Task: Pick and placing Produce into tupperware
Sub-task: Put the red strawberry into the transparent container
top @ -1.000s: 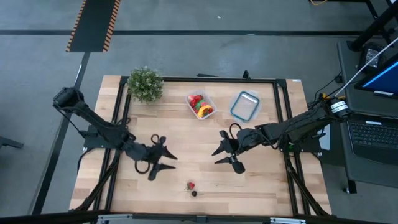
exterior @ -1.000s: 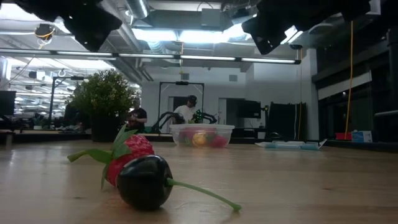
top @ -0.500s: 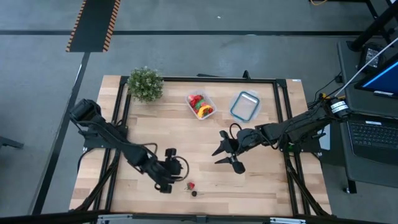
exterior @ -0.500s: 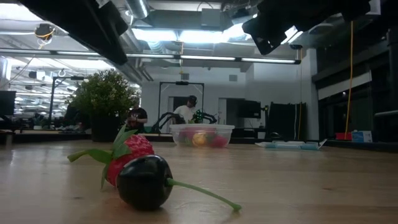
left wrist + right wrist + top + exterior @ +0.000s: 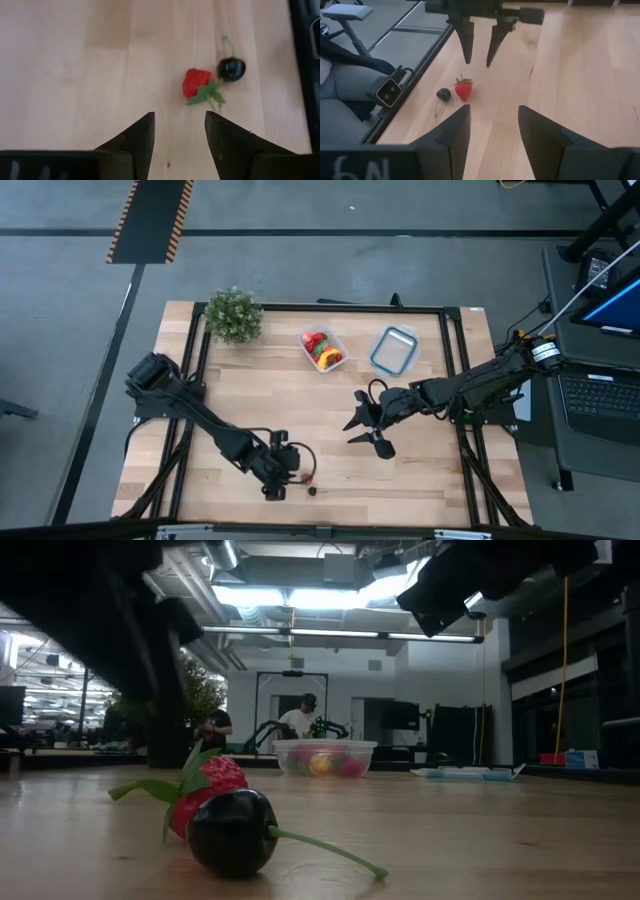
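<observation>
The left hand (image 5: 292, 471) has swung down beside the strawberry (image 5: 307, 477), fingers apart, empty. The tupperware (image 5: 323, 348) holds red, yellow and green produce. The strawberry's leafy end points toward the left hand. Right hand (image 5: 363, 430) open.

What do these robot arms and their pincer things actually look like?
Both are dark, jointed arms with black cables looping near the wrists. The left end effector and right end effector each have two black, tapering, wedge-shaped fingers. White lettering marks the right wrist housing.
</observation>
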Motion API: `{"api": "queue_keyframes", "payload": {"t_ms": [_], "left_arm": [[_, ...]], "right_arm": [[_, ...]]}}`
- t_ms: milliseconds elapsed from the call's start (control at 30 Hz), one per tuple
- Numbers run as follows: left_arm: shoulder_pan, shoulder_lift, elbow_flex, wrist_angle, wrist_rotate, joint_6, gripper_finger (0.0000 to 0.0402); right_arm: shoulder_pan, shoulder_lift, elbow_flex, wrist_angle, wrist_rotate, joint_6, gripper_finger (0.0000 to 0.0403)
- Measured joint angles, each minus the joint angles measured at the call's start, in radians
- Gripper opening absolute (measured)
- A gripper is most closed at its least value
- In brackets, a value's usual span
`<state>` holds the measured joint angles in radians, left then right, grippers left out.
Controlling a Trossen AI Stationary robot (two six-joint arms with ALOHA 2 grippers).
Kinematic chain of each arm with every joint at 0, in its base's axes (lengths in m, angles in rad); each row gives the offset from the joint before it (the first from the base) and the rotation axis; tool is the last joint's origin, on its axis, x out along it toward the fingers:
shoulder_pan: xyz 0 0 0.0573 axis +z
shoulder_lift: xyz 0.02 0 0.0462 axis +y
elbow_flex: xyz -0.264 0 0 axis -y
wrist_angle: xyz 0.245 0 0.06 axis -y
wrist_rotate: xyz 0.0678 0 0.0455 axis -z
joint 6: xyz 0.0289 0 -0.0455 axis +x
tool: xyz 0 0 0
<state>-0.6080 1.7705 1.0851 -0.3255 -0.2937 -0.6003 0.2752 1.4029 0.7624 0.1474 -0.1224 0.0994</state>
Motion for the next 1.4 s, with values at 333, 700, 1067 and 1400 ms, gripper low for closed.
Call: {"api": "queue_keyframes", "payload": {"t_ms": [333,700,1067,1400], "left_arm": [[0.003,0.041,0.0,0.014,0.079,-0.098,0.0164],[-0.015,0.041,0.0,0.083,0.087,-0.131,0.0164],[-0.042,0.045,0.027,0.105,0.079,-0.126,0.0164],[-0.052,0.166,0.293,-0.226,0.018,-0.022,0.0164]], "right_arm": [[0.0,0.0,0.0,-0.014,0.0,0.002,0.0167],[0.0,0.0,0.0,-0.021,0.0,0.004,0.0167],[0.0,0.0,0.0,-0.021,0.0,0.005,0.0167],[0.0,0.0,0.0,-0.02,0.0,0.035,0.0167]]}}
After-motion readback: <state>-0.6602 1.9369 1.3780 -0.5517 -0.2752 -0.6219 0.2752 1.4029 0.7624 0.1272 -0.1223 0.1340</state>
